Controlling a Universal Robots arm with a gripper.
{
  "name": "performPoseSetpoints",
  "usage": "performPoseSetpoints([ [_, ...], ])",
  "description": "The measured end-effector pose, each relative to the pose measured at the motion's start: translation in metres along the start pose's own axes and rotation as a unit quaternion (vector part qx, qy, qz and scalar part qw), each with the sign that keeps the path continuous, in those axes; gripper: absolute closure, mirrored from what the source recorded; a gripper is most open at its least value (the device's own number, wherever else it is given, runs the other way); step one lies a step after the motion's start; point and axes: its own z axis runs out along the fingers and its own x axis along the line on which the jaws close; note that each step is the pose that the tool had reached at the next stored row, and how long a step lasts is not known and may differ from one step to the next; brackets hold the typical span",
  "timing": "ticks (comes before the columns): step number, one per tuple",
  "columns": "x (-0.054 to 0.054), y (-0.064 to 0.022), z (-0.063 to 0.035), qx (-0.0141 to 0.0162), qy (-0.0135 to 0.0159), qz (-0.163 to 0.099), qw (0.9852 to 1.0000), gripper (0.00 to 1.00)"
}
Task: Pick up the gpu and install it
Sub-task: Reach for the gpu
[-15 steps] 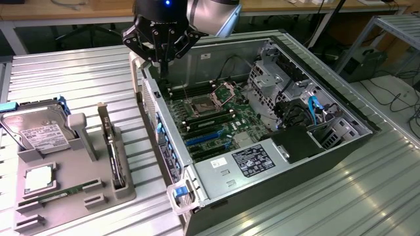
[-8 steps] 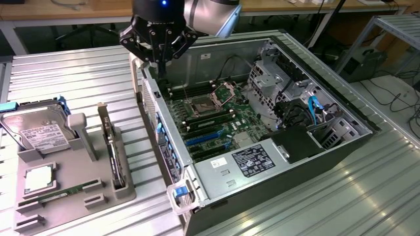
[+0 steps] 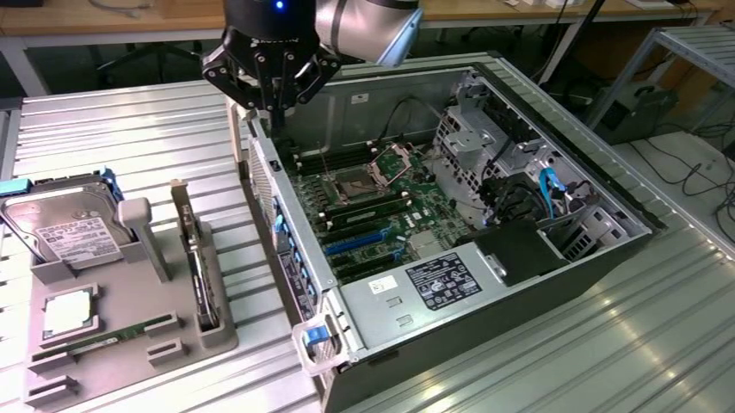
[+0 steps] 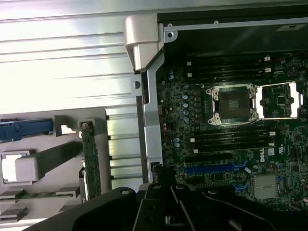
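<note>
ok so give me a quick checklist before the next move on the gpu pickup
1. gpu standing on edge in the grey holder, nothing touching it: ok
2. gripper carrying nothing: ok
3. gripper open for a grasp: not ok, it is shut
4. gripper lined up over the gpu: not ok, it hangs over the rear edge of the computer case
5. blue expansion slots on the motherboard free of cards: ok
6. slot latch position: cannot tell
</note>
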Motion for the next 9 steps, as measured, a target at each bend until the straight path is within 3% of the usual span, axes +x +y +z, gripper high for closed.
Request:
performPoseSetpoints([
  [9,0.0063,-0.0005,-0.0002,0.0000,0.0000,0.000,1.0000,0.89],
])
